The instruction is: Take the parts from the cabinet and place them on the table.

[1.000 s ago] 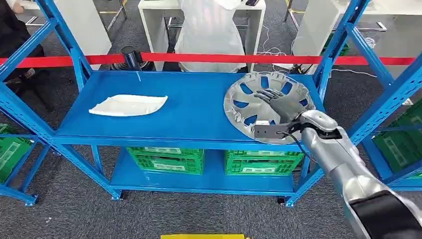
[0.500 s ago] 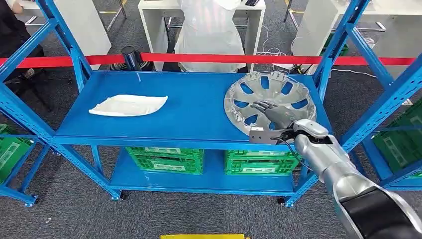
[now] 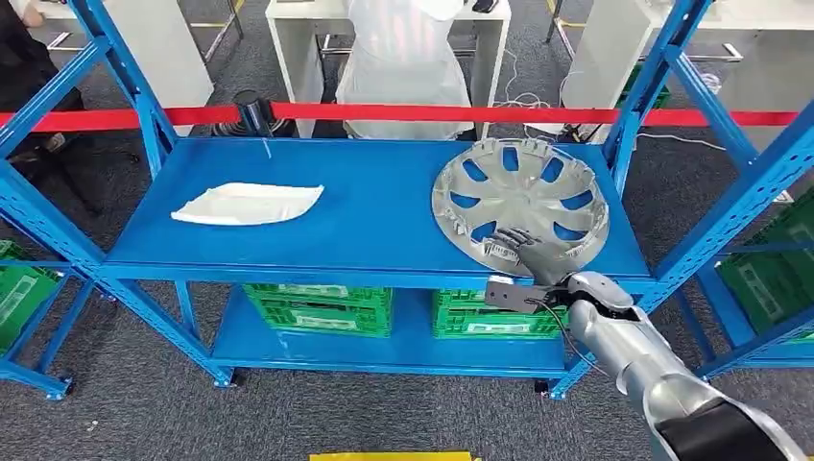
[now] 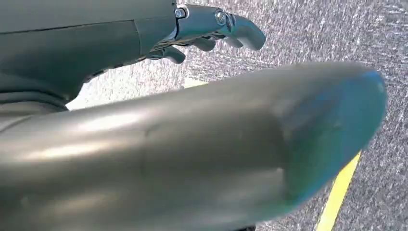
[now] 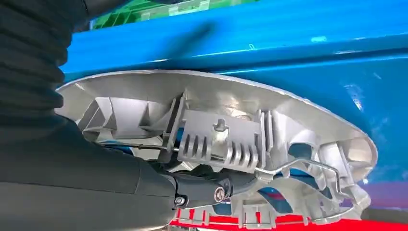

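Lying on the blue shelf (image 3: 365, 206) at the centre right of the head view, the silver wheel cover (image 3: 519, 196) is touched at its near rim by the right hand (image 3: 531, 254); whether it is gripped cannot be told. A white part (image 3: 248, 204) is seen at left. The left hand (image 4: 211, 26) is open over grey floor, holding nothing.

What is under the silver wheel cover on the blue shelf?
The silver plastic wheel cover lies on the blue metal shelf, seen through its openings. The right robot hand covers its near rim.
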Tool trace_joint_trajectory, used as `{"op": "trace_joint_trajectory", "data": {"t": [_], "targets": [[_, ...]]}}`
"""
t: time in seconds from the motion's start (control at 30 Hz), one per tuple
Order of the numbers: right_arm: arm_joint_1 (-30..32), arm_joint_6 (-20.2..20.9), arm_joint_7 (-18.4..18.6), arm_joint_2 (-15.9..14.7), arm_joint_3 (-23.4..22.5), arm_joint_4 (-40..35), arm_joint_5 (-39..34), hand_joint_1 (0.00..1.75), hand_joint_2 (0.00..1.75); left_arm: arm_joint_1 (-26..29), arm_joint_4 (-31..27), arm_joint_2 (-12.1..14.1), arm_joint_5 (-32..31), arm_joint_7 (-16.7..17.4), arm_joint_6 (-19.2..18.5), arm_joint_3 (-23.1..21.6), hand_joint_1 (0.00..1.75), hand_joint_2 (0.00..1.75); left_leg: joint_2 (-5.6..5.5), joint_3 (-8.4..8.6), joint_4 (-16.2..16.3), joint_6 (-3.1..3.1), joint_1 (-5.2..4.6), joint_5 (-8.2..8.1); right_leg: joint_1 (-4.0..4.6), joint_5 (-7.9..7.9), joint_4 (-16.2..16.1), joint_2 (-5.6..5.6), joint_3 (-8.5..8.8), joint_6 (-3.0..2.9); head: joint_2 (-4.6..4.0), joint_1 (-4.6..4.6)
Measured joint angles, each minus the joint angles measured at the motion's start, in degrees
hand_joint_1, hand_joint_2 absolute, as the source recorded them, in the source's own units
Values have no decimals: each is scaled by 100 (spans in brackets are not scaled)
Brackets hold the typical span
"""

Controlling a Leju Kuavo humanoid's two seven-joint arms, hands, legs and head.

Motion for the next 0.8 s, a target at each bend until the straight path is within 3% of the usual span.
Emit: {"op": "trace_joint_trajectory", "data": {"t": [0.5, 0.53, 0.57, 0.6, 0.8], "targets": [[273, -111, 52, 39, -297, -157, -81, 0, 175, -53, -7, 107, -103, -28, -30, -7, 0, 0, -2, 27, 0, 1, 0, 0, 0, 0, -5, -1, 34, 1, 2, 0], [294, -146, 83, 44, -304, -175, -77, 28, 175, -42, -7, 107, -99, -37, -44, -7, 0, 0, -3, 27, 0, 1, 0, 0, 0, 0, -6, -1, 35, 1, 2, 0], [310, -181, 122, 48, -306, -197, -48, 28, 175, -29, -7, 107, -90, -37, -46, -7, 0, 0, -2, 27, 0, 1, 0, 0, 0, 0, -6, -1, 34, 0, 0, 0], [321, -214, 157, 53, -308, -210, -27, 175, 175, -16, -7, 107, -72, -37, -44, -7, 0, 0, -2, 27, 0, 1, 0, -1, 0, 0, -7, 0, 34, 1, 2, 0], [364, -234, 417, 61, -315, -330, 196, 175, 175, 54, -4, 107, -26, -96, -37, -6, 0, 0, -4, 27, 0, 5, 0, -3, 0, -3, -10, -1, 35, 4, 0, 0]]}}
